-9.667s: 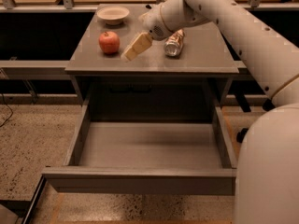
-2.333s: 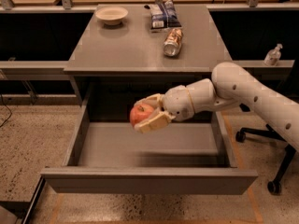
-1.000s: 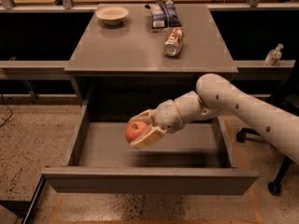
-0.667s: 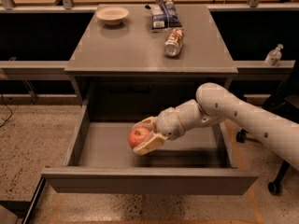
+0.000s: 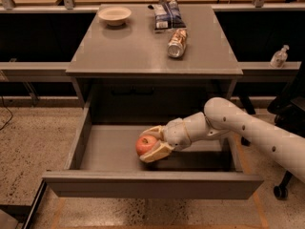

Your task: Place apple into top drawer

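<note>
The apple point(image 5: 145, 144), red-orange with a paler patch, is between the cream fingers of my gripper point(image 5: 151, 142). The gripper is opening around it, low inside the open top drawer point(image 5: 107, 149), near the middle of the drawer floor. I cannot tell whether the apple touches the floor. My white arm point(image 5: 238, 128) reaches in from the right over the drawer's right wall. The drawer is pulled fully out of the grey cabinet point(image 5: 143, 56), its flat front panel point(image 5: 152, 187) nearest the camera.
On the cabinet top stand a cream bowl point(image 5: 114, 15) at the back left, a blue snack bag point(image 5: 167, 14) at the back and a silvery can point(image 5: 176, 43) lying on its side. A small bottle point(image 5: 279, 56) sits on the shelf at right. A chair base point(image 5: 282, 187) is lower right.
The gripper with the apple came from the cabinet top down into the drawer; over the last second it sank lower and a little toward the front.
</note>
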Controlling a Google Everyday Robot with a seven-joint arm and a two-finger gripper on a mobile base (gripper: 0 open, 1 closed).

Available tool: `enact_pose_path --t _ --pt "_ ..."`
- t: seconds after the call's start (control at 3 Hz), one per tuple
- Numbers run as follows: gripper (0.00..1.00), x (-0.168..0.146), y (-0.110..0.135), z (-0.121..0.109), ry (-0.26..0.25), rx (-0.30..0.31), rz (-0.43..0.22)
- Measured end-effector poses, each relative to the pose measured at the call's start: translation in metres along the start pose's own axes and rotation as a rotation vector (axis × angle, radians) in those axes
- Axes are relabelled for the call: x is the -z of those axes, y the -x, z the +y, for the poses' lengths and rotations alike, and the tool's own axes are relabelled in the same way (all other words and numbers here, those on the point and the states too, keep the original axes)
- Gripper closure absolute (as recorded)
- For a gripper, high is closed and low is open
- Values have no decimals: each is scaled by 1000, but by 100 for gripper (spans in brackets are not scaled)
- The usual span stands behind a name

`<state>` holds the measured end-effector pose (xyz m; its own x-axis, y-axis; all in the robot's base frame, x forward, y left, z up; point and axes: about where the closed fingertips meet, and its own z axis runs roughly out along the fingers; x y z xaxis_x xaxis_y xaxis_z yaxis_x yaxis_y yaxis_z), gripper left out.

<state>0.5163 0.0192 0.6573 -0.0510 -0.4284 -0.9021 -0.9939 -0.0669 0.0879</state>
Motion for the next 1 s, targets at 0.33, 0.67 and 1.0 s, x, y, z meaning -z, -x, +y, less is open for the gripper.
enact_pose_path --t 0.33,0.67,1.0 --pt "12 1 -6 -6 -24 17 -9" --pt "0 0 -12 -6 -51 21 -34" --pt "0 0 -12 -6 -52 21 -34"
